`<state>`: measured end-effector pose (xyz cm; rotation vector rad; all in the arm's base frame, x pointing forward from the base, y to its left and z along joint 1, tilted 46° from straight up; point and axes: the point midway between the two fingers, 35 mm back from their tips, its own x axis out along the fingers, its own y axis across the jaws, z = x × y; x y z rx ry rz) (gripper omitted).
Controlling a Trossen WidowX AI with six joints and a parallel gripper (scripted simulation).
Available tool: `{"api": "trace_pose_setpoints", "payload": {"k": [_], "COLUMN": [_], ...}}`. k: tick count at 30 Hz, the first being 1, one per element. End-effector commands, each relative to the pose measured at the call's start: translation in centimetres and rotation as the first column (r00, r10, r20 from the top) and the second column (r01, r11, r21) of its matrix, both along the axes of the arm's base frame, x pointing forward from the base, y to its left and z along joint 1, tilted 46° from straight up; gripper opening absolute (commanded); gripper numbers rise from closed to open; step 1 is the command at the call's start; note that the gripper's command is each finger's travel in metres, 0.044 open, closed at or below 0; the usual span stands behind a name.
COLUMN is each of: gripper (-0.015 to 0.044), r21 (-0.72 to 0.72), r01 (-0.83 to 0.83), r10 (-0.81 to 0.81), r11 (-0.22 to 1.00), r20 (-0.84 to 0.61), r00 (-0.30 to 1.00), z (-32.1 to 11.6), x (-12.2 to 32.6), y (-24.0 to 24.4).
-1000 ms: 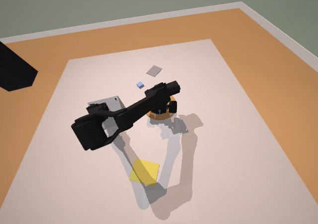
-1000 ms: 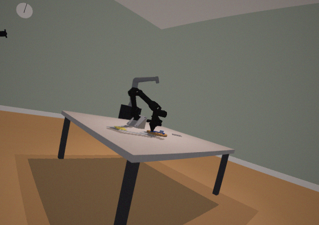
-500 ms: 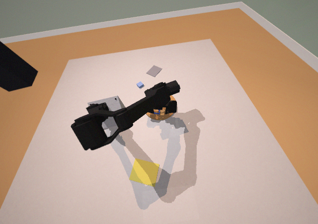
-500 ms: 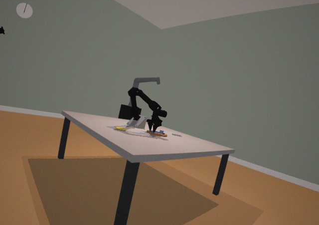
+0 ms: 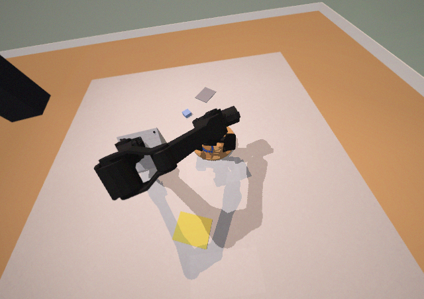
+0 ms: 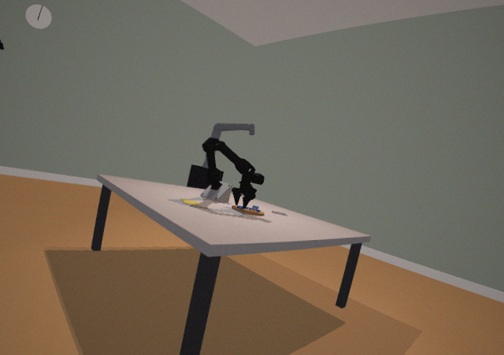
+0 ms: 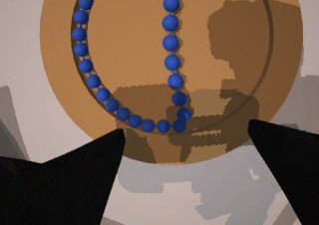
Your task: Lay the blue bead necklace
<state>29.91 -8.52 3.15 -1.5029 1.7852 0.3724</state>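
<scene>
The blue bead necklace (image 5: 207, 150) (image 7: 170, 43) lies on the round orange-brown bead board (image 7: 55, 51) (image 6: 260, 213). In the wrist view its left part follows the groove (image 7: 272, 41) from the top left to the bottom. From there the strand bends sharply and runs up across the middle of the board, inside the ring. The right part of the groove holds no beads. The top of the board is cut off in that view. My gripper (image 7: 187, 131) (image 6: 240, 205) is open and empty above the board's near edge, with one fingertip on each side of the bend.
A yellow square (image 5: 192, 230) (image 6: 189, 201), a small light-blue cube (image 5: 186, 113) (image 6: 255, 207) and a flat grey tile (image 5: 205, 94) (image 6: 279, 212) lie on the table. A slanted grey stand (image 5: 145, 136) is at the arm's base.
</scene>
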Motion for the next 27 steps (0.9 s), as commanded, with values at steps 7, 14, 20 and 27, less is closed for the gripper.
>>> {"api": "trace_pose_setpoints", "payload": {"k": [7,14,20,27], "gripper": [0.0440,0.0440,0.0282,0.0120], "r21": [-0.003,-0.003,-0.001,-0.001], "r01": [0.002,0.002,0.009,0.010], "r10": [-0.002,-0.002,-0.009,-0.010], "r11": [1.000,1.000,1.000,1.000], "r20": [0.001,0.001,0.008,0.009], "r00": [1.000,1.000,1.000,1.000], "z": [0.1,0.1,1.3,1.0], "x": [0.0,0.0,0.3,0.3], "y": [0.0,0.0,2.6,2.5]}}
